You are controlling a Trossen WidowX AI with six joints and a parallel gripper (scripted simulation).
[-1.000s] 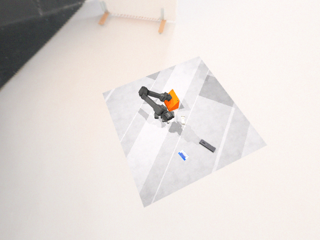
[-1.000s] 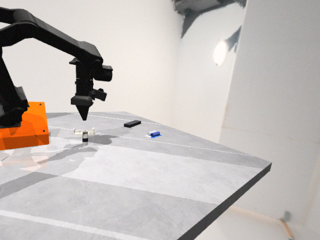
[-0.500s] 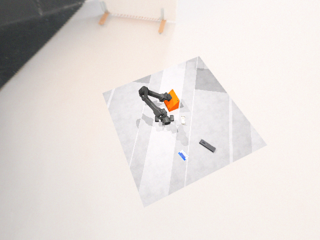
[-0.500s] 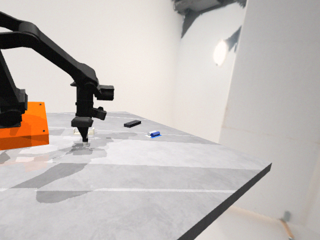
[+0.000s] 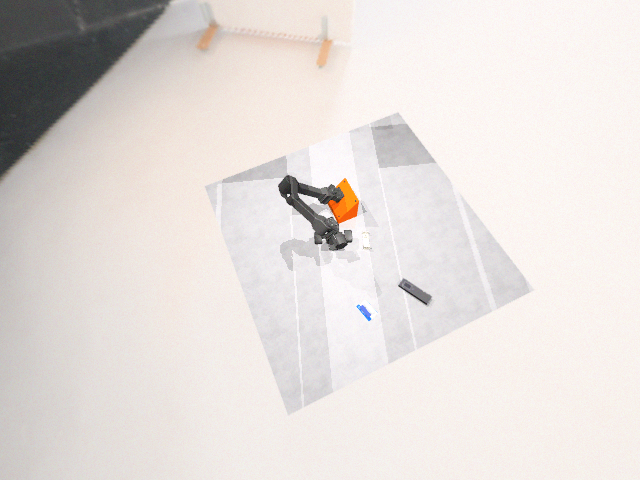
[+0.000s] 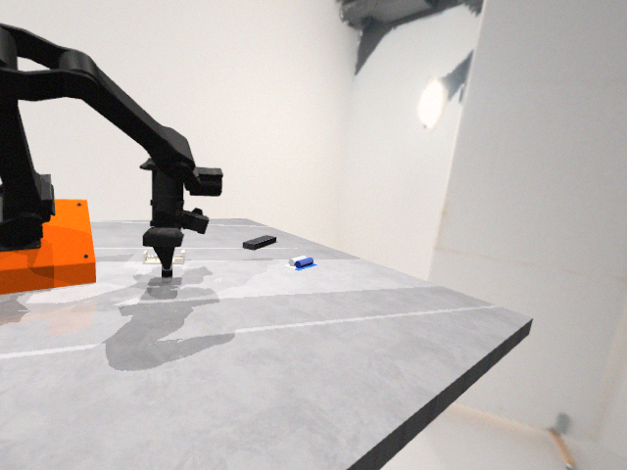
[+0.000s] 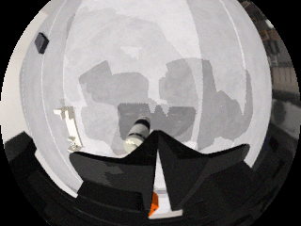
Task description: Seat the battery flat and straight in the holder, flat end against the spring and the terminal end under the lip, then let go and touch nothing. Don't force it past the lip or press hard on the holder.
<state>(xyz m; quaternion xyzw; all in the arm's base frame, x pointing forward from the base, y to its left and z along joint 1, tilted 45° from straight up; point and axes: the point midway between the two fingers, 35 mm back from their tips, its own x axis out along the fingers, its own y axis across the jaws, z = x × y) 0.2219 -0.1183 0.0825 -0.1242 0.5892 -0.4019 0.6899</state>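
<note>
Top view: high overhead, far back, facing steeply down; whole table (image 5: 341,351) (image 6: 304,404) in frame, set askew. Exterior view: beside the table, low, just above its surface, facing across it at a shallow slant; nearer, crops the arm (image 5: 305,206) (image 6: 121,106). Wrist view: closest, wide round field, looks past the gripper (image 6: 167,273) (image 7: 158,134) down at the tabletop. Shared by top and exterior: orange base block (image 5: 347,206) (image 6: 71,243), arm, blue item (image 5: 364,312) (image 6: 304,261).

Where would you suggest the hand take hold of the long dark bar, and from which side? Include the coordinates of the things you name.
I'd pinch the dark bar (image 5: 415,291) (image 6: 260,243) (image 7: 41,43) mid-length from above, fingers on its two long sides: it lies flat, much longer than wide, so that looks the easiest, best-balanced grip.
</note>
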